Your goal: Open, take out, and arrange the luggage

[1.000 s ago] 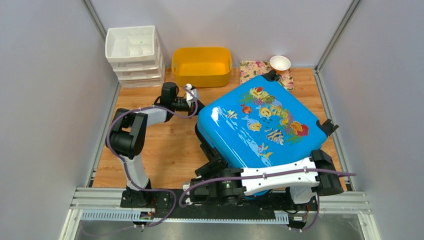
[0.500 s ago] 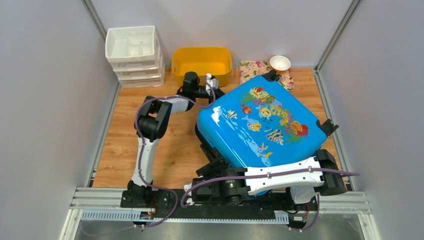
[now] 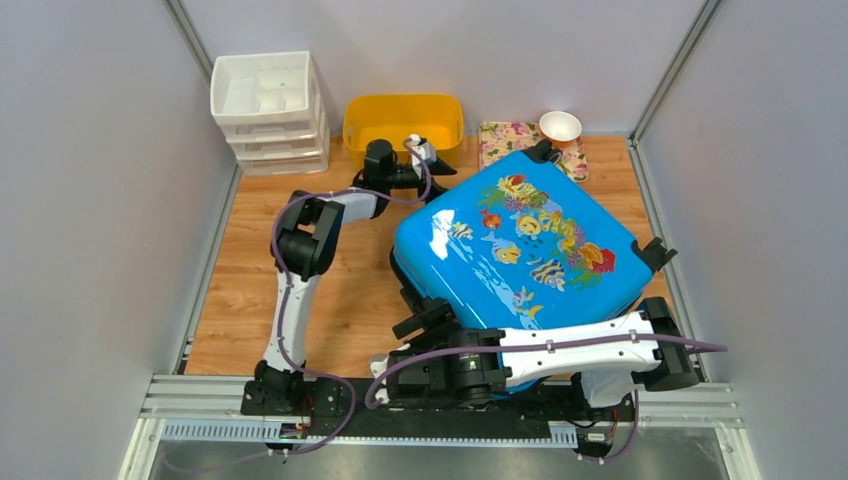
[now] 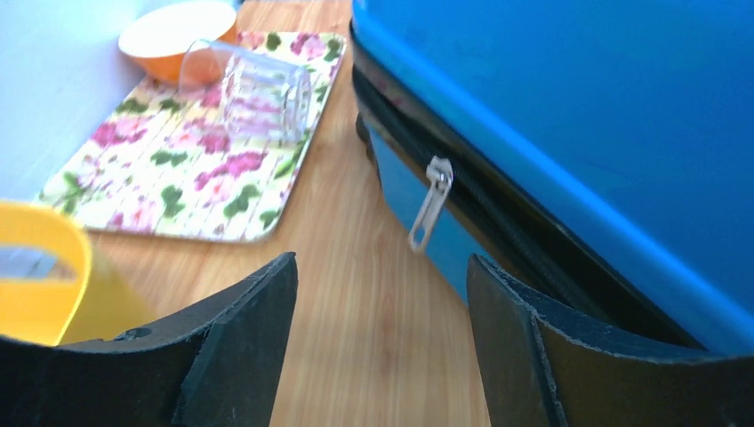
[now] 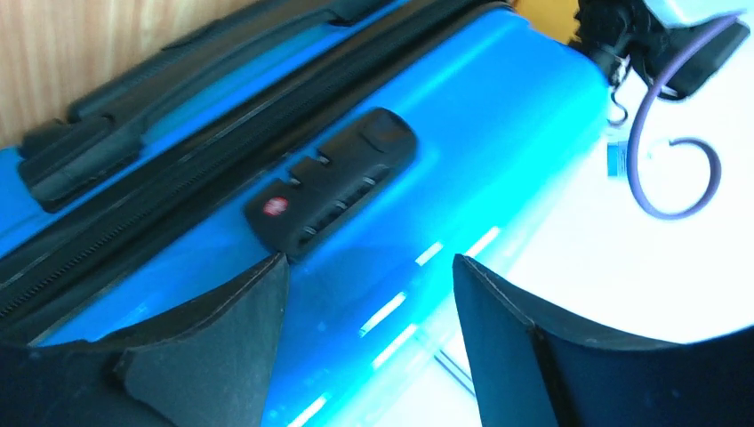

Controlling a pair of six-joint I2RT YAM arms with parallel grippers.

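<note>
The blue fish-print suitcase [image 3: 520,250] lay flat on the wooden counter [image 3: 320,290], printed shell up and turned at an angle, its two shells together along the black zip. The left tool [image 3: 428,158] hung at the suitcase's far-left corner with its fingers spread wide and nothing between them; in the left wrist view the tool [image 4: 378,280] framed a silver zipper pull [image 4: 429,203] dangling from the zip on the suitcase's side, apart from both fingers. The right tool [image 3: 425,325] sat at the suitcase's near-left edge, also spread wide and empty; its wrist view showed the tool [image 5: 369,267] just beside the black combination lock [image 5: 331,182], with the black carry handle [image 5: 178,98] beyond the lock. Whether its fingers touched the shell could not be told. Just past the suitcase's far corner lay a floral tray [image 4: 191,169] carrying a clear glass [image 4: 258,93] on its side and an orange bowl [image 4: 178,31]. A yellow tub [image 3: 403,130] stood beyond the suitcase's far-left corner.
</note>
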